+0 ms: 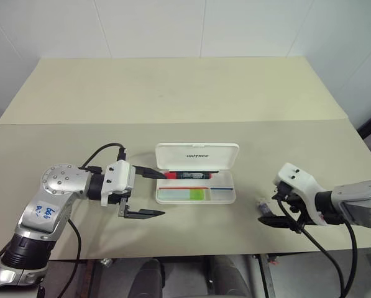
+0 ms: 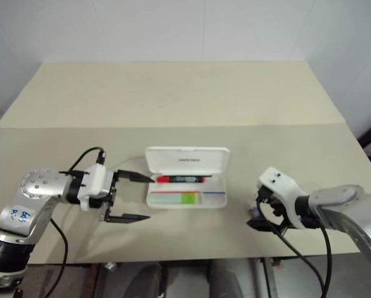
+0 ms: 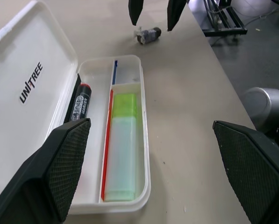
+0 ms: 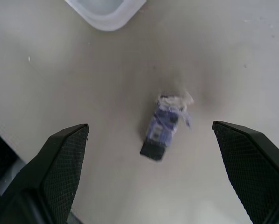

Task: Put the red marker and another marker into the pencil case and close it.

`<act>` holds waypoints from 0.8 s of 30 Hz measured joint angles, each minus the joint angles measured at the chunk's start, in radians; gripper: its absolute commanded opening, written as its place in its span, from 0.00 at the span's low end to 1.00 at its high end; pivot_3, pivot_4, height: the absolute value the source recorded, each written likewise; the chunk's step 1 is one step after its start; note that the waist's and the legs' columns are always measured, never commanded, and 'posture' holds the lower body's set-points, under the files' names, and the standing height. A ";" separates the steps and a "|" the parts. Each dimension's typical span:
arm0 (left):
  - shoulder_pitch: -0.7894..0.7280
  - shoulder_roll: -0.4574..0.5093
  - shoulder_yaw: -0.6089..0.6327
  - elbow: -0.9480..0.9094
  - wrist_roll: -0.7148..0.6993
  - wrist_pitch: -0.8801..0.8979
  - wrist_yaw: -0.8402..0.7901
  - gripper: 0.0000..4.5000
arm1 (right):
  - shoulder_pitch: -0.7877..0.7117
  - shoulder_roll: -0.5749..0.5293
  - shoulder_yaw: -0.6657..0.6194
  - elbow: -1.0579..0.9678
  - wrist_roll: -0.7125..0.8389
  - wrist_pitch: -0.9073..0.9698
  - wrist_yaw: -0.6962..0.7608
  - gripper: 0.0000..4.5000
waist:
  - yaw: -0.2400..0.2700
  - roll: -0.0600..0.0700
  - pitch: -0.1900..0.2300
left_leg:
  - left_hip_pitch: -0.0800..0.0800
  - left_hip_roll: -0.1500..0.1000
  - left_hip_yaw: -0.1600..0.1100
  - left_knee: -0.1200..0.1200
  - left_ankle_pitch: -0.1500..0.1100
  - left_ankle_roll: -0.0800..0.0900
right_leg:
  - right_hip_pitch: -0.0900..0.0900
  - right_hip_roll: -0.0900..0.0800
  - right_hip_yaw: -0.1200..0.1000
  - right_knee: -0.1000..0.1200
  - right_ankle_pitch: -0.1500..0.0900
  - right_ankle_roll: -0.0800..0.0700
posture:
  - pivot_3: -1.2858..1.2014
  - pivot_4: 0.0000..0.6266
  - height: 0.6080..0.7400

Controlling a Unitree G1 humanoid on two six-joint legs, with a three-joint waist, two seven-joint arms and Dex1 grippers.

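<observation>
The white pencil case [image 1: 197, 154] lies open in the middle of the table, its lid folded back toward the far side. The red marker [image 1: 188, 176] lies in the tray along the hinge side. The pale marker with the green cap [image 3: 123, 144] lies in the long front compartment. My left gripper [image 1: 159, 194] hangs open just left of the case and points at it, its fingers apart and empty. My right gripper [image 4: 150, 125] is open to the right of the case, pointing down over a small blue-and-black object [image 4: 162, 128] on the table.
The small object [image 1: 261, 203] lies a little right of the case's right end. The table's front edge runs close under both grippers. A seam crosses the tabletop behind the case, and a white wall stands beyond.
</observation>
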 measured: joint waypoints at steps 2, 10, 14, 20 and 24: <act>0.011 0.023 0.012 -0.003 -0.004 0.001 -0.002 0.99 | -0.016 0.019 0.026 0.021 -0.007 0.016 -0.025 1.00 | 0.000 0.000 0.000 | 0.000 0.000 0.000 0.000 0.000 0.000 | 0.000 0.000 0.000 0.000 0.000 0.000 | 0.52 0.24 1.00; 0.041 0.059 0.051 -0.019 -0.014 0.003 0.002 1.00 | -0.050 0.039 0.084 0.026 -0.037 0.057 -0.082 0.42 | 0.001 0.000 0.000 | -0.001 0.000 0.000 0.000 -0.001 0.000 | 0.000 0.000 0.000 -0.002 0.000 0.000 | 0.52 0.24 1.00; 0.050 0.059 0.052 -0.033 -0.015 0.004 0.003 1.00 | -0.065 0.037 0.112 0.024 -0.055 0.046 -0.094 0.11 | 0.000 0.000 0.000 | -0.001 0.001 0.000 -0.001 -0.001 0.000 | 0.000 0.000 0.000 -0.003 0.000 0.000 | 0.52 0.24 1.00; 0.049 0.059 0.052 -0.034 -0.015 0.003 0.002 1.00 | -0.114 -0.042 0.189 0.078 -0.114 -0.158 -0.001 0.08 | -0.002 0.000 0.000 | -0.001 0.002 0.001 -0.001 -0.001 0.000 | 0.000 0.001 0.000 -0.003 0.000 0.000 | 0.52 0.24 1.00; 0.048 0.064 0.053 -0.032 -0.014 0.000 0.003 1.00 | -0.203 -0.068 0.248 0.159 -0.187 -0.391 0.143 0.08 | -0.004 0.000 0.000 | -0.001 0.005 0.002 -0.001 -0.002 -0.001 | -0.001 0.003 0.000 -0.004 0.000 0.000 | 0.52 0.24 1.00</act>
